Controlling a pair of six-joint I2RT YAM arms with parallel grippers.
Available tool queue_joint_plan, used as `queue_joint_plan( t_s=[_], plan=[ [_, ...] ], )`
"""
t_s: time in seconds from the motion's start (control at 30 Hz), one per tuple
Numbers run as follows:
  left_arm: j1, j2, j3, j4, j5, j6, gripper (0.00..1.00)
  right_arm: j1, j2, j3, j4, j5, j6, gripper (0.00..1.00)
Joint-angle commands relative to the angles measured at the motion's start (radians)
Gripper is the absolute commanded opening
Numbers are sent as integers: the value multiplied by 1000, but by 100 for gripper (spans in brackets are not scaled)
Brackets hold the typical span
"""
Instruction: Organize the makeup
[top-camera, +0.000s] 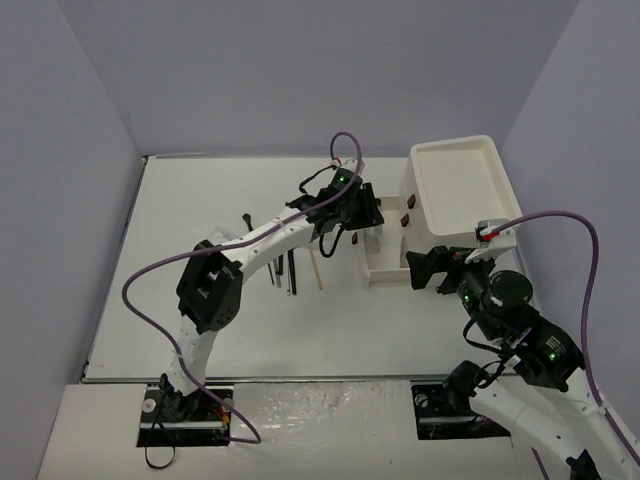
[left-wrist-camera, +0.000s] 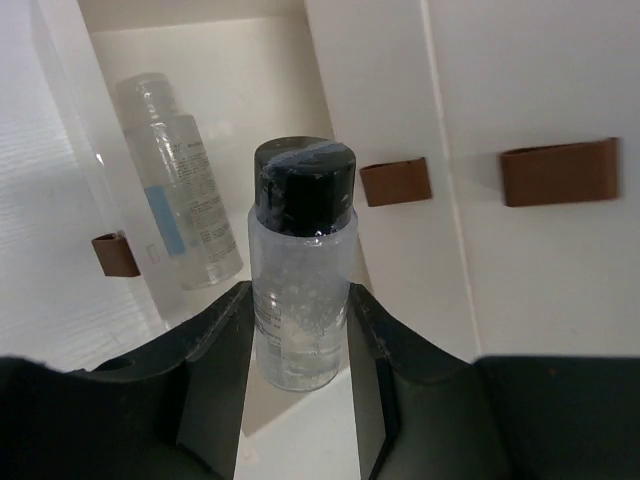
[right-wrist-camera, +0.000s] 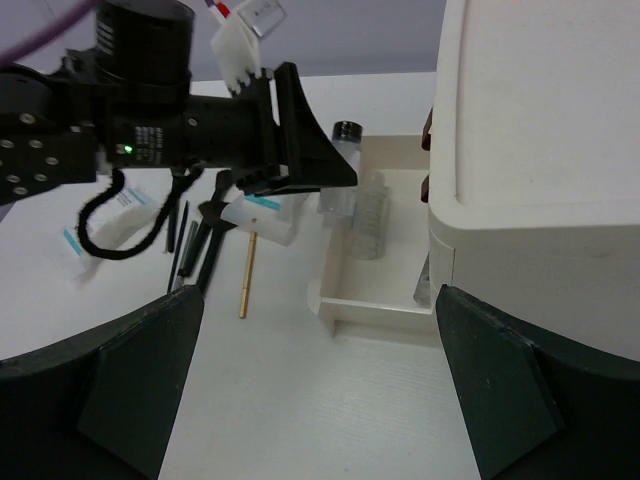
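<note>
My left gripper (top-camera: 352, 218) is shut on a small clear bottle with a black cap (left-wrist-camera: 300, 270), held upright inside the open white drawer (top-camera: 385, 268). A second clear bottle (left-wrist-camera: 180, 190) with a blue label lies behind it in the drawer. My right gripper (right-wrist-camera: 318, 300) is open and empty, hovering in front of the drawer; it also shows in the top view (top-camera: 425, 268). Thin black sticks (right-wrist-camera: 190, 245), a gold stick (right-wrist-camera: 246, 275) and white packets with blue print (right-wrist-camera: 262, 215) lie on the table left of the drawer.
The big white box (top-camera: 455, 190) with brown knobs (left-wrist-camera: 395, 182) stands at the back right, its drawer pulled out toward the left. Purple walls close in on both sides. The left arm reaches across the loose sticks (top-camera: 290, 270).
</note>
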Motion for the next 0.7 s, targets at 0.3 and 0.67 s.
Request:
queue_joint_plan(
  t_s=[0.3,0.67],
  plan=[
    [-15,-112,63,-36,-56,105,78,-5,143,185,1,87,-51,100],
    [23,-401,-319,47,-129,469,81,-183,527,517,-23,36,-137,99]
  ],
)
